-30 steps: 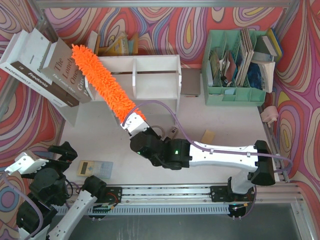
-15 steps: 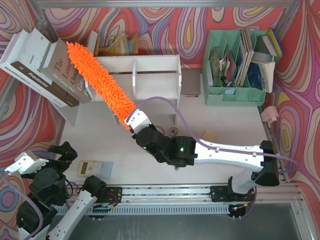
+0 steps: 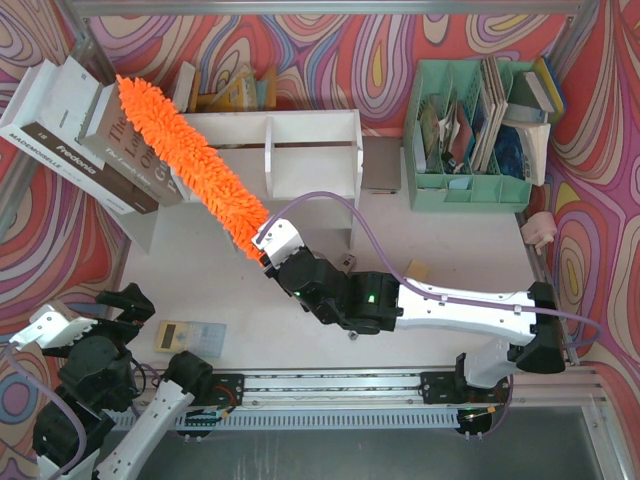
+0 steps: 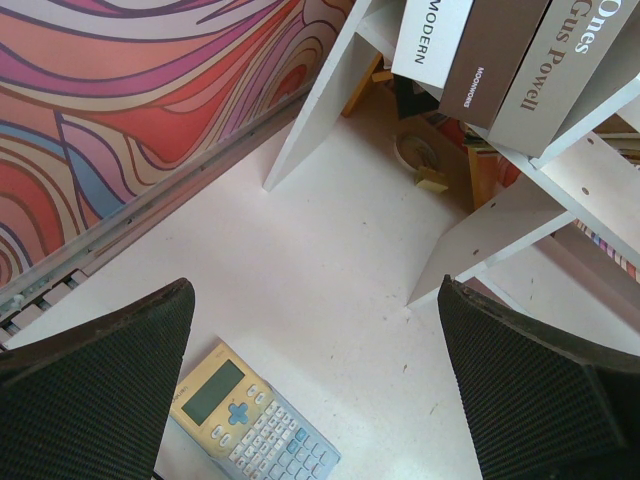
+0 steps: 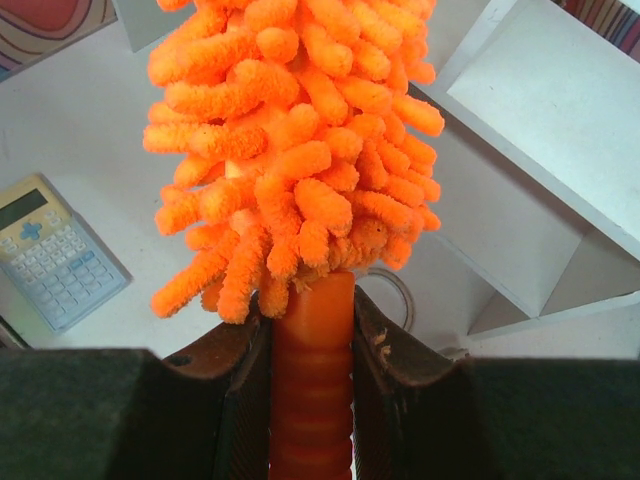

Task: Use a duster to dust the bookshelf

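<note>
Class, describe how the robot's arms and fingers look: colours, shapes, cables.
Right arm and left arm: white shells between bulky black joints, each trailing a lilac cable. A green light glows on the right one. The left fingers are broad, black, finely textured.

"MODERN" – white spine (image 4: 432, 30); "Gus Powell" – grey spine (image 4: 560, 70).

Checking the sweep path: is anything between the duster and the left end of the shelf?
Yes: leaning books cover the left end of the shelf, and the tip of the duster reaches the grey one.
</note>
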You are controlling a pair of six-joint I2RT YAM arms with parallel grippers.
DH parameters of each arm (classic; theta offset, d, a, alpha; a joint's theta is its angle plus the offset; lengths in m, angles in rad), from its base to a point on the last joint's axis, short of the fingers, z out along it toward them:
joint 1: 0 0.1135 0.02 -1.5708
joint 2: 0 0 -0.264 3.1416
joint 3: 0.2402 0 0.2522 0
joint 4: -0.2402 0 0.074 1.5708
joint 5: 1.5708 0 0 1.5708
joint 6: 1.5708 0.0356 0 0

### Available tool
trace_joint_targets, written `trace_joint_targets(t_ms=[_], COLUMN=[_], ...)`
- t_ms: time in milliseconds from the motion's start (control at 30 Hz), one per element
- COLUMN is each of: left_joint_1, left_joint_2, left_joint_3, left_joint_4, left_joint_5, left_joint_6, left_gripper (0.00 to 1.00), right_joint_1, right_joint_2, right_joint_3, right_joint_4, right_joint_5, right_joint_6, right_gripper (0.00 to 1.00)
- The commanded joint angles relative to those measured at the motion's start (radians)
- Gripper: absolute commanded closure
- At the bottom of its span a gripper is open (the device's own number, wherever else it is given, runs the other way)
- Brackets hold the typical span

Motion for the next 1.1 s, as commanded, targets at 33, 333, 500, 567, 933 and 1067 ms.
trace_joint_targets(t_ms=[33, 333, 500, 567, 933, 1067], left_joint_1=[0.003, 0.003, 0.003, 0.003, 0.003, 0.003], left_joint_2=[-0.001, 0.032, 0.093, 0.102, 0.061, 0.065], left_joint_3=[-0.014, -0.002, 0.004, -0.006, -0.025, -0.025], left_joint_4=[0.005, -0.006, -0.023, -0.025, -0.037, -0.038], left_joint_5=[-0.004, 0.001, 0.018, 0.022, 0.036, 0.039], left_joint_6=[0.011, -0.007, -0.054, -0.061, -0.074, -0.077], left_gripper=[0.02, 0.02, 0.02, 0.02, 0.02, 0.02], right_joint_1=[0.005, 0.003, 0.003, 0.002, 0.002, -0.003], right_joint_2=[0.028, 0.010, 0.017, 0.025, 0.098, 0.107], right_joint_3=[-0.019, -0.008, 0.004, 0.010, 0.155, 0.166], right_joint_4=[0.039, 0.026, -0.008, -0.016, -0.116, -0.126], right_joint_5=[0.025, 0.082, 0.130, 0.142, 0.202, 0.204], right_joint_6=[0.020, 0.007, -0.001, -0.006, -0.036, -0.045], right_gripper=[1.00, 1.00, 1.00, 1.00, 1.00, 1.00])
